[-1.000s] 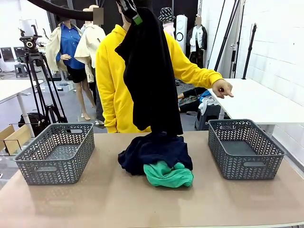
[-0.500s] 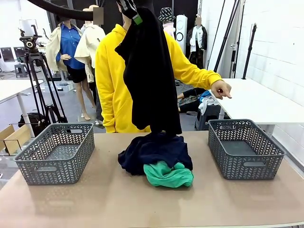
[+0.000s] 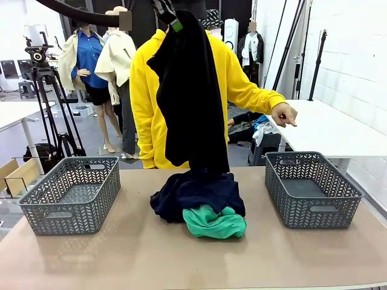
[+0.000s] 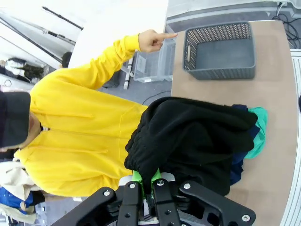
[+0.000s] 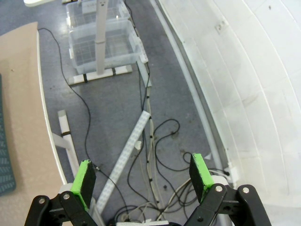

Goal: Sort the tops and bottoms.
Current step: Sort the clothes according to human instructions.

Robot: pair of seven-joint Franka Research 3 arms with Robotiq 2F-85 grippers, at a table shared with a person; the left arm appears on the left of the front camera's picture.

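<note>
Left gripper: the left gripper (image 3: 173, 22) is high at 12 o'clock over the table's middle, with its green pads clenched on the top edge of a black soft cloth garment (image 3: 190, 103). The wrist view shows the same pinch (image 4: 146, 177).
Black garment: it hangs full length from the pads. Its lower hem reaches the pile below (whether it touches, I cannot tell).
Pile: a dark navy blue cloth bundle (image 3: 193, 190) lies at the middle of the tan table (image 3: 121, 254). A bright green cloth garment (image 3: 213, 222) is tucked against it at 5 o'clock.
Baskets: one grey plastic lattice basket (image 3: 66, 212) sits at 9 o'clock of the pile and another (image 3: 311, 214) at 3 o'clock. Both stand well apart from the pile.
Person: the person stands at 12 o'clock behind the table in a bright yellow zip hoodie (image 3: 145, 90). One hand (image 3: 283, 113) is stretched towards 3 o'clock, with a finger pointing above the right-hand basket (image 4: 188, 47).
Right gripper: the right gripper (image 5: 143, 175) has its jaws spread wide with nothing between them. It looks down at grey floor and black cables (image 5: 155, 136), with the table edge at 9 o'clock.
</note>
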